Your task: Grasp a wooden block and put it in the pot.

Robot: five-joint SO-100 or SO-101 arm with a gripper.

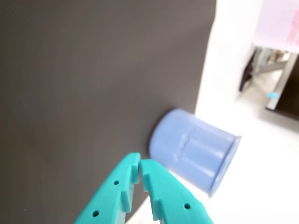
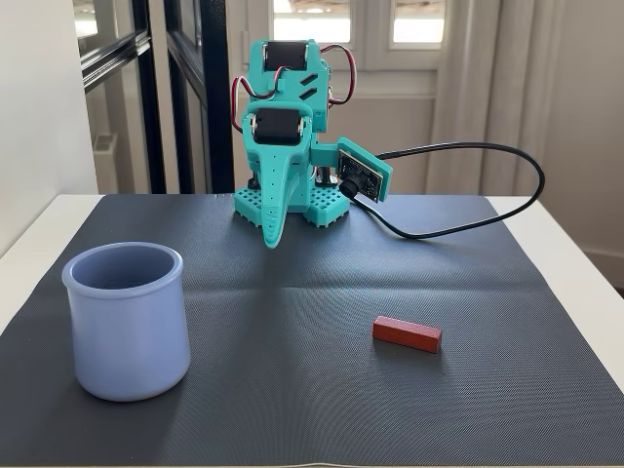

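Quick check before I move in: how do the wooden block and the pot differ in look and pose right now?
The wooden block is a small, flat, red-brown bar lying on its side; the pot is much larger, round, lavender-blue and upright with its mouth open. In the fixed view the block lies right, the pot left. Both rest on the dark mat, untouched.

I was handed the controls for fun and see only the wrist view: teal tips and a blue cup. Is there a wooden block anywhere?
Observer: Yes. In the fixed view the wooden block lies flat on the dark mat, right of centre.
Operator: How far is it from the cup?
Observer: The pot stands upright at the mat's left side, well apart from it.
Operator: Is my claw near the block?
Observer: No. The gripper points down by the arm's base at the back, jaws closed and holding nothing.
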